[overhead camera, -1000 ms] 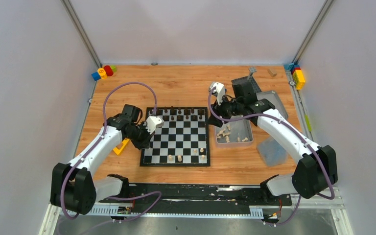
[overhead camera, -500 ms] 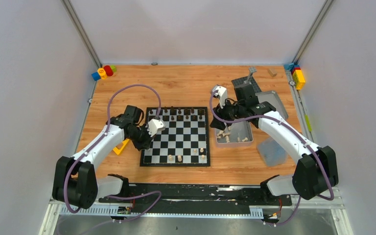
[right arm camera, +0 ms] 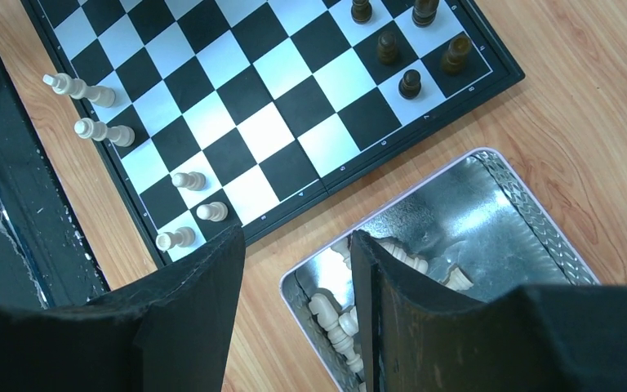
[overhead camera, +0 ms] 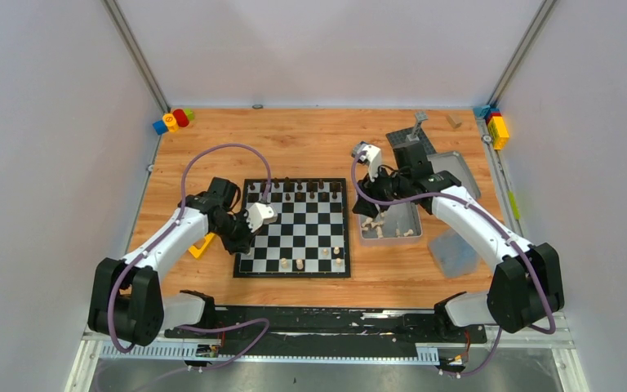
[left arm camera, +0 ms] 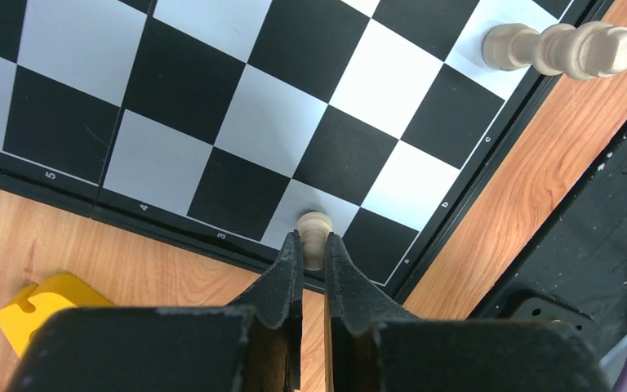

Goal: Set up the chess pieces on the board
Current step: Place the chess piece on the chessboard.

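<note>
The left tool (left arm camera: 312, 245) is pinched narrow on a pale pawn (left arm camera: 314, 222). It sits low at a white edge square near the 7 o'clock corner of the board (overhead camera: 294, 230). I cannot tell whether the pawn's foot touches the square. The right tool (right arm camera: 295, 237) hangs wide and empty over one end of the metal tin (right arm camera: 531, 216). The tin lies on the tabletop (overhead camera: 318, 147), just beside the board at its 3 o'clock side.

The job looks partly done, past half. The dark pieces (right arm camera: 409, 82) stand along the board's 12 o'clock edge. Five show from the right wrist; from above there seem to be more, too small to count surely. The standing pale pieces (right arm camera: 211, 211) number five, toward the 5 and 6 o'clock edge, and the held pawn makes six. The spare pale pieces (right arm camera: 335, 314) lie heaped in the tin, their number unclear. There is one board, one tin and two tools.
</note>
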Controlling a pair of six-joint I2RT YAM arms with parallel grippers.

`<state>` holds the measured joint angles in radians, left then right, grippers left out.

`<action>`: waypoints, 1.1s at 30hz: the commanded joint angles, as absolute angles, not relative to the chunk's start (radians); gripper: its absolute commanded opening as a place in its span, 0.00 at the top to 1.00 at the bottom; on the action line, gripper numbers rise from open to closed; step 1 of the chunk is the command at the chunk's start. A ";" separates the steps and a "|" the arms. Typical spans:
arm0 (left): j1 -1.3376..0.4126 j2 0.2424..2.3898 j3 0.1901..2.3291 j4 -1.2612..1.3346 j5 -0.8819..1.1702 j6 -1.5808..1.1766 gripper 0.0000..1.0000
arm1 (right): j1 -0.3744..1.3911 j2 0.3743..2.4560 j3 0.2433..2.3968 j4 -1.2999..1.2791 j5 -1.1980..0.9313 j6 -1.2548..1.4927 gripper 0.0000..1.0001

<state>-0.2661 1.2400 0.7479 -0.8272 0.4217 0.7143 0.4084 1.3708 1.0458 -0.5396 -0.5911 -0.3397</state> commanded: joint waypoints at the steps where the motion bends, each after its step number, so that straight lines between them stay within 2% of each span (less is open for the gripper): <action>1: -0.269 1.250 0.752 -0.845 0.450 0.743 0.88 | 0.396 1.362 1.043 -0.497 -0.601 -0.348 0.49; 7: -0.270 1.259 0.752 -0.846 0.447 0.744 0.87 | 0.387 1.361 1.042 -0.495 -0.602 -0.348 0.49; 11: -0.269 1.265 0.752 -0.840 0.440 0.740 0.82 | 0.384 1.359 1.040 -0.496 -0.602 -0.347 0.49; 19: -0.270 1.231 0.743 -0.818 0.426 0.727 0.64 | 0.371 1.346 1.037 -0.497 -0.600 -0.347 0.49; 21: -0.270 1.212 0.739 -0.811 0.420 0.723 0.54 | 0.360 1.340 1.033 -0.498 -0.598 -0.347 0.48; 23: -0.270 1.192 0.737 -0.804 0.414 0.717 0.49 | 0.349 1.335 1.028 -0.499 -0.587 -0.347 0.48; 33: -0.269 1.068 0.797 -0.794 0.417 0.671 0.32 | 0.276 1.446 1.041 -0.556 -0.392 -0.346 0.49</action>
